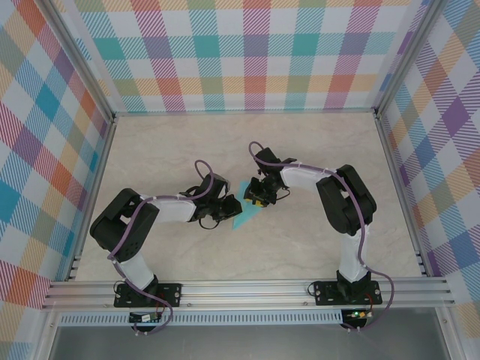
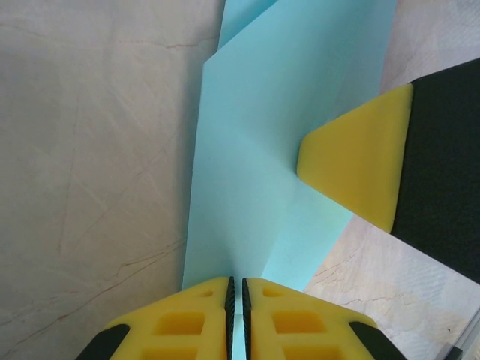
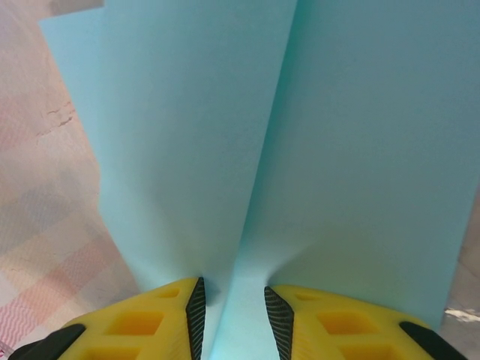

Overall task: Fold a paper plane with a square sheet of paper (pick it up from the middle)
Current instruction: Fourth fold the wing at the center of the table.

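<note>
Your square sheet of paper [image 2: 262, 150] is plain turquoise, unmarked, against a table [image 1: 187, 142] of beige, faintly veined marble pattern. The left gripper [image 2: 236, 300] and right gripper [image 3: 232, 315] both show yellow fingers edged in black. The walls [image 1: 247, 52] carry pastel plaid (teal, orange, purple, pink, green on white).

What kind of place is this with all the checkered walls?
Probably a robot lab test booth: a left arm and right arm bolted to an aluminium rail, handling turquoise paper on a marble-look tabletop, with colourful plaid walls around.
</note>
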{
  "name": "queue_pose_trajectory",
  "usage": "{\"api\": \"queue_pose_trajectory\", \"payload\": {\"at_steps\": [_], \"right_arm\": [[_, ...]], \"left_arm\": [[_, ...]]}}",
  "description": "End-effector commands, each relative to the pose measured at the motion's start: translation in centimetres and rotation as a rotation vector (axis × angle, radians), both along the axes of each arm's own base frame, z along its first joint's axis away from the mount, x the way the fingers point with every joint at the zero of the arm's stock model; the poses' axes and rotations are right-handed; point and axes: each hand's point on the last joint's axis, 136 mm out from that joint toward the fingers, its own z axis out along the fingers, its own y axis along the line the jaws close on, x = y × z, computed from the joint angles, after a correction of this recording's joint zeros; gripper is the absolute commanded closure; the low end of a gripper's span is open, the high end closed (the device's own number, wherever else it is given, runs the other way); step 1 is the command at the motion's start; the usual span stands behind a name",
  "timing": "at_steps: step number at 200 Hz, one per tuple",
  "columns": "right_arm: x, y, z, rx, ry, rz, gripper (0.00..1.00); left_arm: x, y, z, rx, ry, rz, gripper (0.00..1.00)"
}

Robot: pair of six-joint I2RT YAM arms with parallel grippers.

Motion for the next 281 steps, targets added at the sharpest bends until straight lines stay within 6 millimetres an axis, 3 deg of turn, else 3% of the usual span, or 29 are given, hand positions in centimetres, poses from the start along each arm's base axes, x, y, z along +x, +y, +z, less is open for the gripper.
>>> {"api": "queue_pose_trajectory", "payload": {"at_steps": [1, 197, 225, 281], "right_arm": [[-4.1, -7.2, -7.8, -0.357, 0.165, -0.045, 0.67], [-4.6, -7.3, -8.1, -0.375, 0.192, -0.044, 0.68], [-3.7, -6.1, -6.1, -0.313, 0.156, -0.04, 0.68], [-0.1, -2.0, 1.9, -0.112, -0.01, 0.006, 0.69]], "left_arm": [[0.3, -0.1, 0.0, 0.025, -0.006, -0.008, 0.87], [-1.2, 0.8, -2.3, 0.096, 0.074, -0.03, 0.92], [-1.8, 1.2, -2.9, 0.128, 0.109, -0.053, 0.98], [-3.4, 2.0, -4.5, 0.181, 0.181, -0.1, 1.0]]}}
